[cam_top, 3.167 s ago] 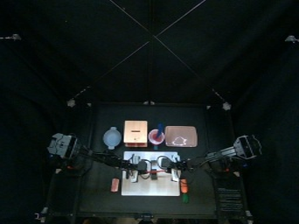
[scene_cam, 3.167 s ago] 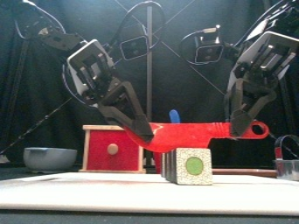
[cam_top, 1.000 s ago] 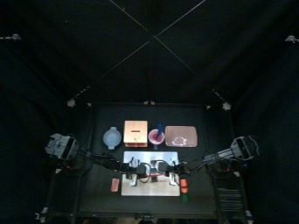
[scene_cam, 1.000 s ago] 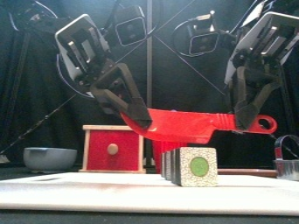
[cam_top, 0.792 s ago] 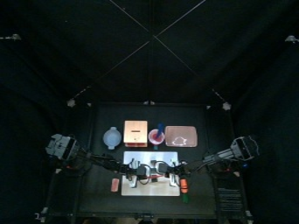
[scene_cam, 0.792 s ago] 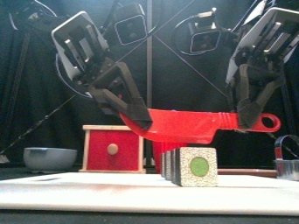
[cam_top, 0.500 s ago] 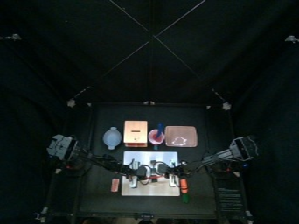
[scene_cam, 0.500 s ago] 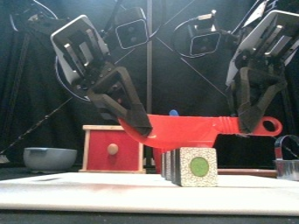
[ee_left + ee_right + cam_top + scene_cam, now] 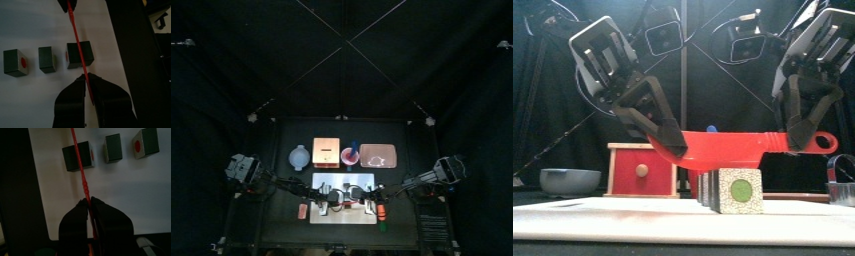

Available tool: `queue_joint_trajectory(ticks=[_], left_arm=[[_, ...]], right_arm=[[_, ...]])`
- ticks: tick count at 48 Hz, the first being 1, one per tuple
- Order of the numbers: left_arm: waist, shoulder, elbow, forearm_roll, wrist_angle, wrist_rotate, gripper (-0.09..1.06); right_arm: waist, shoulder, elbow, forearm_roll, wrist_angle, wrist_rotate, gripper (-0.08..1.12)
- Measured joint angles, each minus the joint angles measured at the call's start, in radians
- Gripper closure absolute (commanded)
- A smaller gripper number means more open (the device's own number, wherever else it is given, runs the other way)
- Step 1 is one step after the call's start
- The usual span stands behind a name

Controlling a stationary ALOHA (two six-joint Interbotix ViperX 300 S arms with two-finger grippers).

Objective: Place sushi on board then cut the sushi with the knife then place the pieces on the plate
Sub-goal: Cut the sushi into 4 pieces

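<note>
Sushi (image 9: pixel 734 189) stands on the white board (image 9: pixel 593 215) at the near middle of the desk (image 9: pixel 398 135), already in three dark green blocks set in a row from near to far with small gaps between them. Over the nearest block the red knife (image 9: pixel 727 148) hangs level, running left to right, its lower edge just above the block's top; whether it touches cannot be told. Both wrist views show the blade edge-on as a thin red line crossing that one block (image 9: pixel 79 54), with the other two blocks lying to the far side of it.

Each end of the knife is clamped. The left pincer (image 9: pixel 676 152) comes down from the left with narrow jaws pressed on the blade's tip end. The right pincer (image 9: pixel 796 140) comes down from the right and grips the handle end, jaws likewise narrow.

Farther back on the desk stand the wooden box (image 9: pixel 643 170) with its red drawer front, a blue-grey bowl (image 9: pixel 569 180) to its left, the red cup (image 9: pixel 350 156) holding a blue knife (image 9: pixel 711 129), and the pink tray (image 9: pixel 378 154) at the far right.
</note>
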Motion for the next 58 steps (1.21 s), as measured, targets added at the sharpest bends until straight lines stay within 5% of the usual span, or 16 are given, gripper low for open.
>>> queue_joint_trajectory(ticks=[58], left_arm=[[0.000,0.002,-0.002,0.003,0.000,0.000,0.48]], right_arm=[[0.008,-0.025,0.003,0.018,0.005,0.002,0.68]])
